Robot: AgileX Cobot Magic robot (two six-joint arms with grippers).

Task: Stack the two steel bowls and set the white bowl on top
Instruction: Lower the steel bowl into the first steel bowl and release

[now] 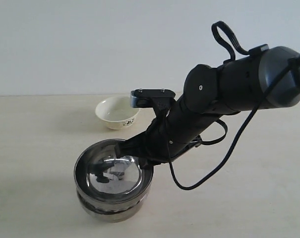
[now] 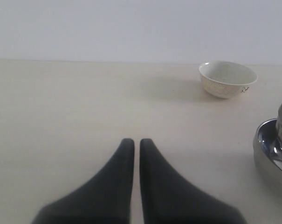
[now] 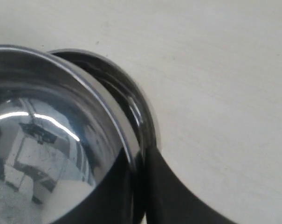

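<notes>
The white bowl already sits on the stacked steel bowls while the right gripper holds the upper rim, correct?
No. The exterior view shows the white bowl on the table, behind and apart from the steel bowls. The right gripper does hold the upper rim.

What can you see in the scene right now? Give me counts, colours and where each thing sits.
upper steel bowl: one, shiny silver, nested in the lower one
lower steel bowl: one, shiny silver, on the table beneath it
white bowl: one, cream-white with a dark mark, upright on the table behind the steel pair, apart from them
table: one, pale beige
wall: one, off-white, behind the table
cable: one, black, looping off the right arm
right arm: one, black, reaching in from the right
right gripper: one, black, clamped on the upper steel bowl's rim
left gripper: one, black, fingers together, holding nothing
</notes>
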